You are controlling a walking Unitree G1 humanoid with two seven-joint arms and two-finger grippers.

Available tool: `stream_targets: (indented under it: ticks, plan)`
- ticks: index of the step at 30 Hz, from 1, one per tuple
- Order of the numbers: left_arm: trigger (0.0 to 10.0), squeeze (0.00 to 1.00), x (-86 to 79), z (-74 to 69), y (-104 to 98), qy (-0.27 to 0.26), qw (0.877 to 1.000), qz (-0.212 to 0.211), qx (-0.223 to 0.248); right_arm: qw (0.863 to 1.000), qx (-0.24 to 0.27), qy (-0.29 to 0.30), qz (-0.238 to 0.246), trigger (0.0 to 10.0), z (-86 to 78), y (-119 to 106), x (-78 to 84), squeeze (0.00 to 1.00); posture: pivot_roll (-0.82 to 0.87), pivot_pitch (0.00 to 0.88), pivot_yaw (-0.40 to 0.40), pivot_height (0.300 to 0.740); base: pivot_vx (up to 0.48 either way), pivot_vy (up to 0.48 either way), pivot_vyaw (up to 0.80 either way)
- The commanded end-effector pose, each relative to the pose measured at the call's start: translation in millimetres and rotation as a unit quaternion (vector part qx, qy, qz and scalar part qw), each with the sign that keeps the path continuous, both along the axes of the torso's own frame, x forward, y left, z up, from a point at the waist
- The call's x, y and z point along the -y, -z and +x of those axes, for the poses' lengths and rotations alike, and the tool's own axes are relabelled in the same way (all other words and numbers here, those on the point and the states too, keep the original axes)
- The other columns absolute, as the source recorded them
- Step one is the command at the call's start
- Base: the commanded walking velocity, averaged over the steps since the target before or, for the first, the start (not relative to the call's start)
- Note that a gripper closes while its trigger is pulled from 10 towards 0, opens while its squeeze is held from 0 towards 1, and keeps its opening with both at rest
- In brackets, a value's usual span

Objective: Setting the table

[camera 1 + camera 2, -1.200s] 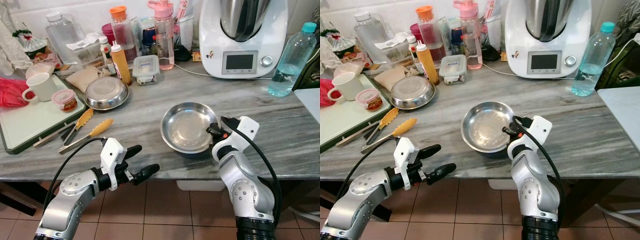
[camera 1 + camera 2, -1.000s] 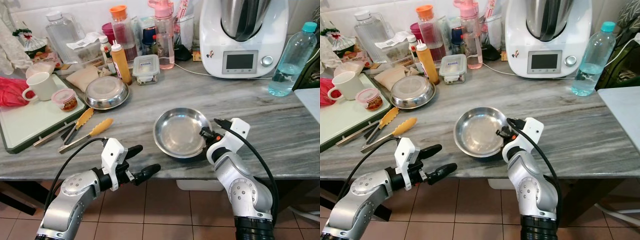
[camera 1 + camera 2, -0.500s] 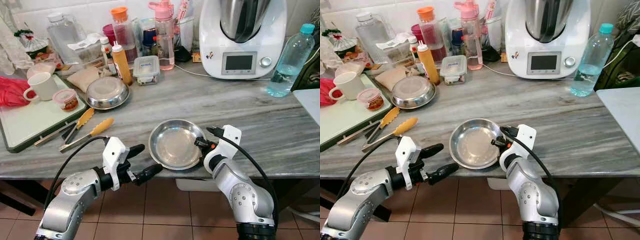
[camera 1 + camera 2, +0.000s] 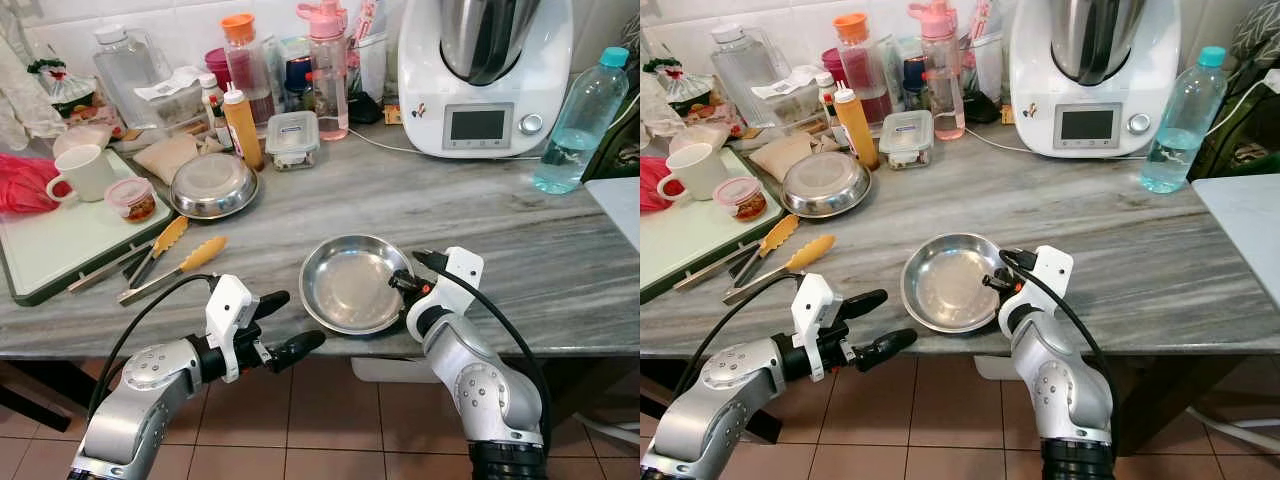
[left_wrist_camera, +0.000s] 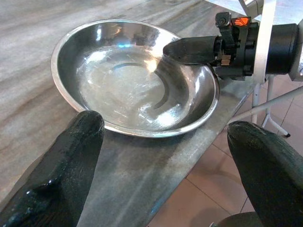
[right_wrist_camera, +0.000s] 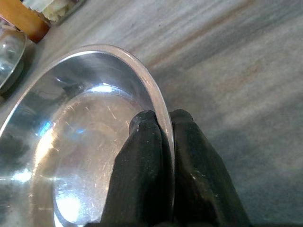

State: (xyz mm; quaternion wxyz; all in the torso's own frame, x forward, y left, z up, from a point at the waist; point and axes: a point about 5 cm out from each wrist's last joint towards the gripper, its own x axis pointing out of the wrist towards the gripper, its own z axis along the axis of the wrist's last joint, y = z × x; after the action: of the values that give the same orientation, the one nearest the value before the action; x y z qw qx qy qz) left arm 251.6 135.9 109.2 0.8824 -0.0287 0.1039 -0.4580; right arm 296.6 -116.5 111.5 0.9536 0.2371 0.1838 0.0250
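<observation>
Fingers of the left gripper [image 4: 283,324] spread wide, holding nothing, just off the counter's front edge, at 8 o'clock from the steel bowl [image 4: 352,283]. Bowl sits on the marble counter [image 4: 560,270] near its front edge. Right gripper [image 6: 161,130] at bowl's 3 o'clock, fingers pinched on the rim, one inside, one outside.

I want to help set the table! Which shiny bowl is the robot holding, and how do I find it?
Start at the big white kitchen machine at the back of the grey marble counter and come toward the front edge and to the left. There sits a steel bowl, empty and right way up, its rim pinched by the right end effector. The other steel bowl is upside down beside the white tray.
</observation>
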Motion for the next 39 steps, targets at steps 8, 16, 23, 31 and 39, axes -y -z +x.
stream_targets:
  ticks: [8,16,23,31,39]
  plan:
    - [10.0,0.0,-1.0,-1.7,1.3,0.008,1.0,0.008,0.0,1.0,-0.003,0.009,0.017,10.0,-0.9,5.8,-5.9,1.0,-0.1,0.041,0.108,0.74,0.0,0.0,0.0]
    - [10.0,0.0,0.5,-3.7,0.3,0.01,1.0,0.009,0.004,0.999,0.017,0.023,0.028,10.0,3.2,-3.3,1.0,1.0,-0.1,0.039,0.109,0.74,0.0,0.0,0.0]
    - [10.0,0.0,1.5,-1.3,-2.5,0.007,1.0,0.01,0.009,0.997,0.081,0.009,0.017,10.0,5.9,-33.2,-2.7,1.0,-0.1,0.036,0.11,0.74,0.0,0.0,0.0]
    - [10.0,0.0,-0.1,0.4,-4.9,0.001,1.0,0.01,0.017,0.977,0.199,-0.011,-0.078,10.0,-1.9,-64.2,-7.1,1.0,-0.1,0.036,0.11,0.74,0.0,0.0,0.0]
    - [10.0,0.0,-3.8,12.7,-3.9,-0.07,0.996,0.001,0.049,0.946,0.235,0.011,-0.225,10.0,-22.9,-49.7,22.6,1.0,-0.1,0.023,0.109,0.74,0.0,0.0,0.0]
